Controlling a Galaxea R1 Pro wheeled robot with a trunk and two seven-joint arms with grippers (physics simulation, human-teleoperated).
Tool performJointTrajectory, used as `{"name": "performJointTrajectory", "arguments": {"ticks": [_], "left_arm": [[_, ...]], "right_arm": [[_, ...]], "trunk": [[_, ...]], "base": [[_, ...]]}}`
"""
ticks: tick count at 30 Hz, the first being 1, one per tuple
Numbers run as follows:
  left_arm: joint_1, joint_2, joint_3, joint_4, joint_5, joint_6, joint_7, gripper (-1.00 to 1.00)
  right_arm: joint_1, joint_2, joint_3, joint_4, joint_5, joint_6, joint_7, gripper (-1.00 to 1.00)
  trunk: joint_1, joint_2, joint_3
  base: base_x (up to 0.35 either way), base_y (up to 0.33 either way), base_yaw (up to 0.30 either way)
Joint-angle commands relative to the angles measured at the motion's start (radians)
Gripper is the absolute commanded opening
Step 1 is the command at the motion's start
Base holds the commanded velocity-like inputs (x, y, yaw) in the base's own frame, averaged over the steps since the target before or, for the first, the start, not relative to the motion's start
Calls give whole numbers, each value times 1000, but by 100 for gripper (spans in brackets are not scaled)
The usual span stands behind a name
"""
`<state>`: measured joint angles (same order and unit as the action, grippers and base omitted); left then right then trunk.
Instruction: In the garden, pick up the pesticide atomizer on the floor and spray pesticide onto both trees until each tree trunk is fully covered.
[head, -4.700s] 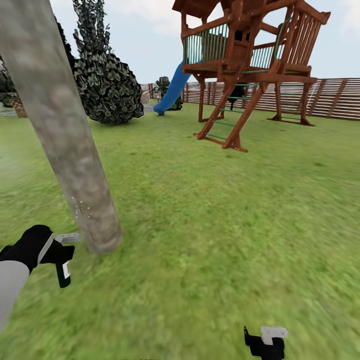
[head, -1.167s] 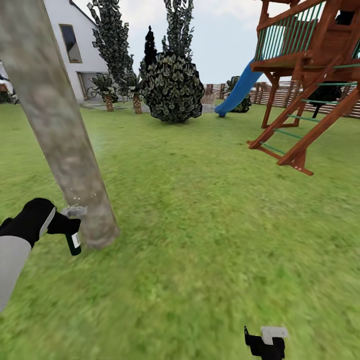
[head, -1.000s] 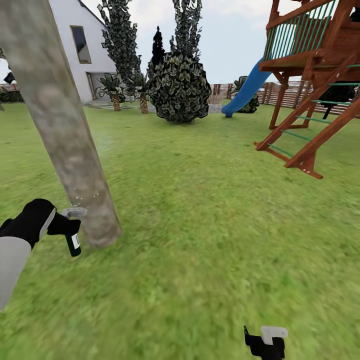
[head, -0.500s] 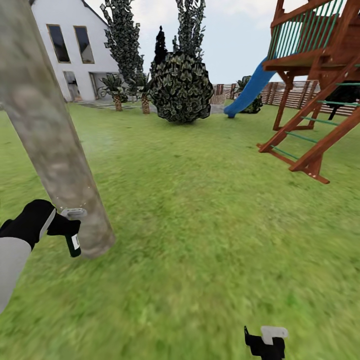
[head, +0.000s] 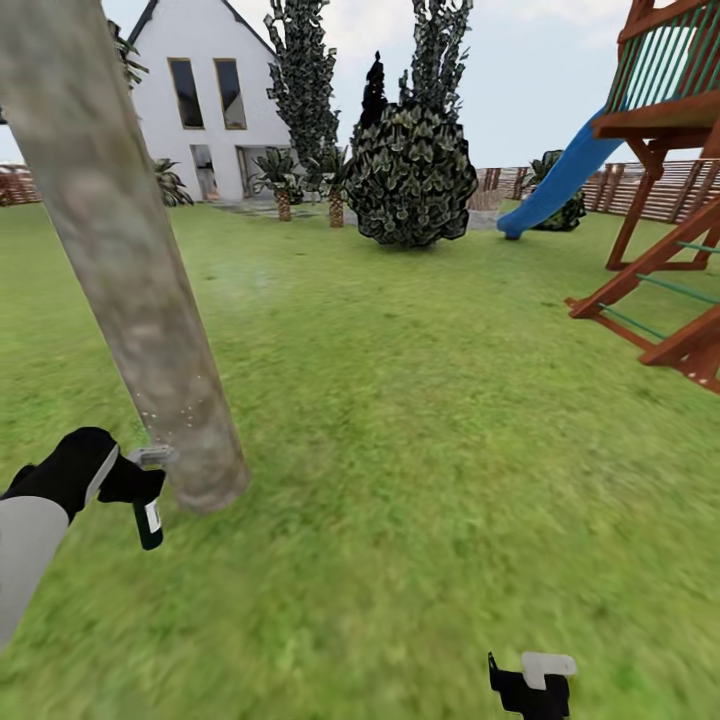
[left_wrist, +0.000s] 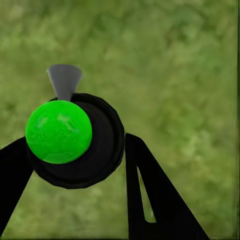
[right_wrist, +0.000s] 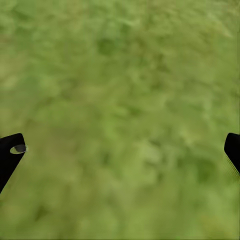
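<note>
We stand on the garden lawn (head: 450, 480) with a thick mottled tree trunk (head: 130, 270) at our left. Our left gripper (head: 125, 482) grasps the pesticide atomizer (head: 147, 505), its nozzle just beside the trunk base, whitish pesticide specks (head: 180, 415) there. Our right gripper (head: 530, 690) hangs spread wide, holding nothing.

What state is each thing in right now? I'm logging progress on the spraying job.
left gripper: shut on the atomizer
atomizer: held, nozzle close beside the trunk's base
tree trunk: standing, whitish specks low on it near the nozzle
pesticide: sparse droplets on the lower trunk
right gripper: open, nothing between its fingers, over grass
lawn: bare grass
</note>
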<state>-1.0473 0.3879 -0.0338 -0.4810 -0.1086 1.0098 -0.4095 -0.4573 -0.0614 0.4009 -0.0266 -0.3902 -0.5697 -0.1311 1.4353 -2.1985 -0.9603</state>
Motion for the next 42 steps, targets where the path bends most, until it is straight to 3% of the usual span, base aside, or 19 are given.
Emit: {"name": "performJointTrajectory", "arguments": {"ticks": [1,18,24,34,38,42], "left_arm": [[-1,-4,-3,-1,-15,1,-9,-100],[29,-20,1,1,-21,-2,-5,-100],[74,-17,6,1,-20,-6,-2,-100],[96,-14,7,1,-23,-18,0,-100],[108,-25,4,-1,-19,-14,-3,-100],[149,-85,6,-2,-16,-32,-4,-100]], "right_arm": [[0,-1,9,-1,-4,-1,-5,100],[0,-2,7,-1,-4,1,-5,100],[0,-2,7,-1,-6,0,-5,100],[0,-1,8,-1,-5,0,-5,100],[0,0,9,-1,-4,0,-5,100],[0,0,9,-1,-4,1,-5,100]], "trunk": [[0,0,-1],[0,0,-1],[0,0,-1],[0,0,-1],[0,0,-1],[0,0,-1]], "base": [[13,-274,276],[65,-264,67],[274,-151,11],[210,-67,251],[8,-2,277],[1,0,216]]}}
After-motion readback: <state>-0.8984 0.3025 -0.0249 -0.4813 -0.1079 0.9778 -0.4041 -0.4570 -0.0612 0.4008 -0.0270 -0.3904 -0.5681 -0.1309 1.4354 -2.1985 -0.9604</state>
